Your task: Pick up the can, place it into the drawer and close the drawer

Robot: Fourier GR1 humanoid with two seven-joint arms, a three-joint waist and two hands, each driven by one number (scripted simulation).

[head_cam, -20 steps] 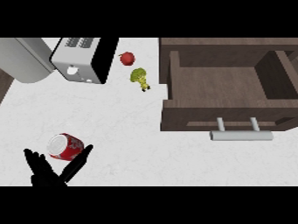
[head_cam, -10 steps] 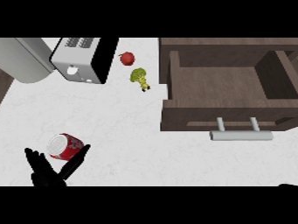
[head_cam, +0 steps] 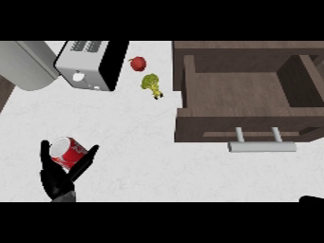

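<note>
The red and white can lies tilted on the white counter at the lower left. My left hand is right below it, fingers up and straight, with the can showing between the fingers and the thumb; I cannot tell whether they touch it. The brown wooden drawer stands pulled open at the right, its inside bare, its silver handle facing me. Only a black sliver of my right hand shows at the lower right edge.
A silver toaster stands at the back left beside a large grey rounded object. A small red fruit and a yellow-green vegetable lie between the toaster and the drawer. Dark floor borders the counter's left edge.
A bit of my right hand has come into view at the lower right edge. The left hand and the can have moved a little.
</note>
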